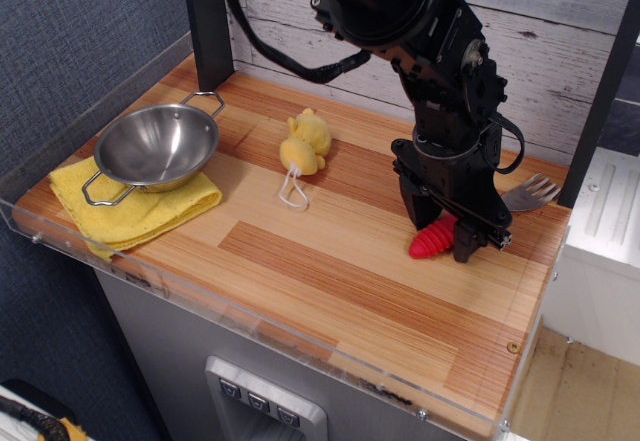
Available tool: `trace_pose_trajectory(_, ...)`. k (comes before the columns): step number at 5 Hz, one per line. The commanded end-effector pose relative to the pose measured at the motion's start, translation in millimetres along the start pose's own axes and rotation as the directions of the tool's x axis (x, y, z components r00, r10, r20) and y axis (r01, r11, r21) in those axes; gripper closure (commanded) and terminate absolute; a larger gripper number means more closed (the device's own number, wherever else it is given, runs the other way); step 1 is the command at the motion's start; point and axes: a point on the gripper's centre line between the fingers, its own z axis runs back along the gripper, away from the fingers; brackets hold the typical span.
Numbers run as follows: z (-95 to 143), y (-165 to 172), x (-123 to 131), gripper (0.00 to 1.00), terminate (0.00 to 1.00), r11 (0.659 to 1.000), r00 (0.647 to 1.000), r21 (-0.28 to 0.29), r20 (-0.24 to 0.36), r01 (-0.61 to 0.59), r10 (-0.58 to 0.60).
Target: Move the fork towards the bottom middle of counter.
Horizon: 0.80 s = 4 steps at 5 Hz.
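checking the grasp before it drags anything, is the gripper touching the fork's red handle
Cannot tell. The only view shows the gripper straddling the fork, fingers down on either side of the handle, but the gripper body hides where they meet it, so neither contact nor gap shows.
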Motion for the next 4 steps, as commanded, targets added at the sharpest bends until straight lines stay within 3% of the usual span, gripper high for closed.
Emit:
trace_pose_trajectory(1, 15, -2, -1, 1.00, 0.00, 0.999, 0.999, 0.010, 0.022, 0.031, -0.031)
trace_pose_trajectory(2, 17, -8, -1, 1.00, 0.00, 0.998, 0.999, -0.013, 0.010, 0.053, -0.053)
trace_pose_trajectory(3, 35, -13, 9, 1.00, 0.00, 0.999, 0.997, -0.031, 0.062, 0.038, -0.036)
trace_pose_trajectory(4, 63, -16, 15, 1.00, 0.00, 1.000, 0.994, -0.013, 0.104, -0.021, 0.022)
